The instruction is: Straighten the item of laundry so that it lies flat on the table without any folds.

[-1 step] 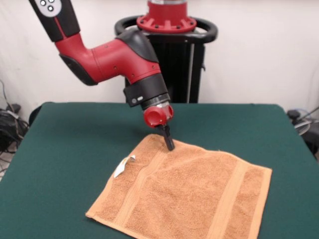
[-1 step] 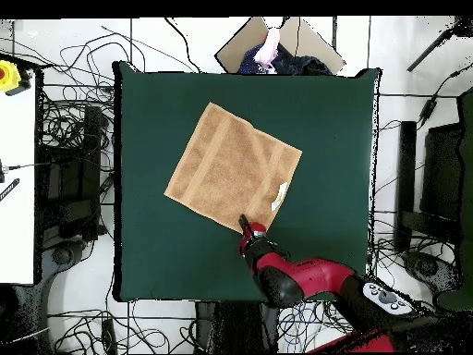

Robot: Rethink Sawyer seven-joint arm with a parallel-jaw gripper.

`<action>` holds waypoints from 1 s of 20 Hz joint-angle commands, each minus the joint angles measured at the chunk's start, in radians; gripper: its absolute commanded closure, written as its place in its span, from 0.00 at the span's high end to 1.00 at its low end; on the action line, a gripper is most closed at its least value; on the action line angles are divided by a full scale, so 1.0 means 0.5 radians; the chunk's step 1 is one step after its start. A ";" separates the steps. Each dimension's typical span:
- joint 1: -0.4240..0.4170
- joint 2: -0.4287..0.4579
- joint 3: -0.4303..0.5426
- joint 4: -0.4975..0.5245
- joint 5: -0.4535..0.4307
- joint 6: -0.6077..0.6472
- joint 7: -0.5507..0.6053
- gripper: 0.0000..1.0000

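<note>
covering green table (image 1: 60,149): flat towel (image 1: 189,194).

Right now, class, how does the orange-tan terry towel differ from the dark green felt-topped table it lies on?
The orange-tan terry towel is small; the dark green felt-topped table is far larger. The towel sits turned at an angle, a corner towards the end effector; the table lies square in the overhead view. The towel has woven bands; the table is plain. Both are four-sided and flat.

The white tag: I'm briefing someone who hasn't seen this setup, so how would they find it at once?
Start from the dark green table and find the orange-tan towel spread on it. Follow the towel's edge that runs down from the corner under the end effector; the white tag lies partway along it, inward on the towel. It is the only white thing on the towel.
</note>
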 commanded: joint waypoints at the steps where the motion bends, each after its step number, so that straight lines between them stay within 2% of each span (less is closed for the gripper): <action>1: -0.025 0.095 0.055 -0.205 -0.010 0.299 0.463 0.00; 4: -0.063 0.112 0.090 -0.207 -0.042 0.295 0.460 0.00; 5: -0.063 0.111 0.089 -0.208 -0.046 0.285 0.458 1.00; 11: 0.005 0.076 0.004 -0.209 0.014 0.229 0.476 1.00; 20: -0.197 0.156 0.265 -0.182 -0.160 0.430 0.374 1.00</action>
